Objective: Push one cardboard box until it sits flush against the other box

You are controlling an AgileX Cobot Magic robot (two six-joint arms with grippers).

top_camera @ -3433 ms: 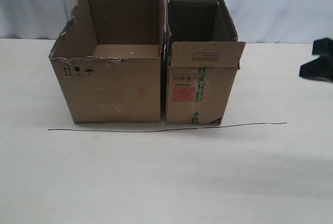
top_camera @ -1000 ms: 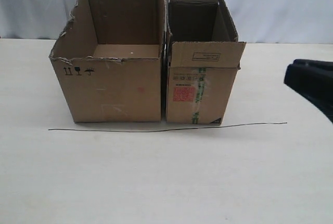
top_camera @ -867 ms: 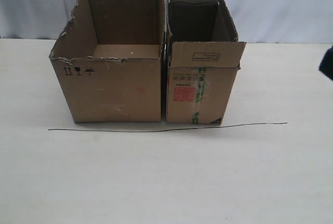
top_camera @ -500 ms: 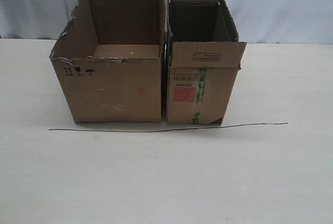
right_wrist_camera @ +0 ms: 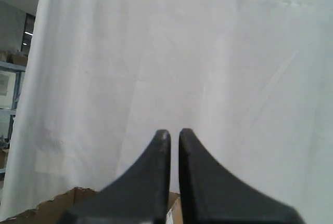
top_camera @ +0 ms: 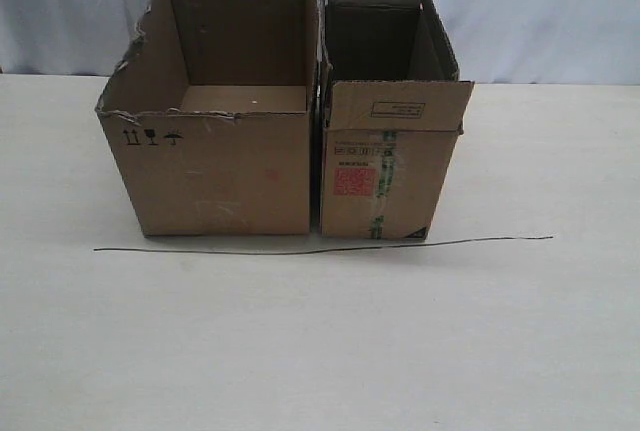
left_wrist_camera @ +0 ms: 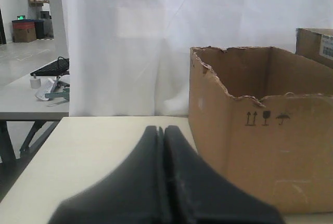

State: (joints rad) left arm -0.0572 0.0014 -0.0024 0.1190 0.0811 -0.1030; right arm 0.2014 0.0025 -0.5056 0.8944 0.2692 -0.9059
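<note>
The long narrow cardboard box (top_camera: 385,176), with its red sticker and green-white tape, stands on the right in the exterior view. Its left wall runs close along the other box (top_camera: 215,176), a wider plain carton with a torn rim; only a thin dark seam shows between them. Neither gripper appears in the exterior view. My left gripper (left_wrist_camera: 162,128) is shut and empty, well above the table, with the wide carton (left_wrist_camera: 260,151) apart from it on one side. My right gripper (right_wrist_camera: 174,131) is shut but for a thin slit, empty, raised toward the curtain, with cardboard edges (right_wrist_camera: 52,211) below it.
A thin dark line (top_camera: 320,247) runs across the pale table (top_camera: 320,351) just in front of both cartons. A white curtain (top_camera: 550,11) hangs behind them. Past the table's edge in the left wrist view stands another desk with a keyboard (left_wrist_camera: 49,68).
The dark right gripper, seen at the right edge of the exterior view earlier, has pulled out of that view. Both cartons stay where they were.
</note>
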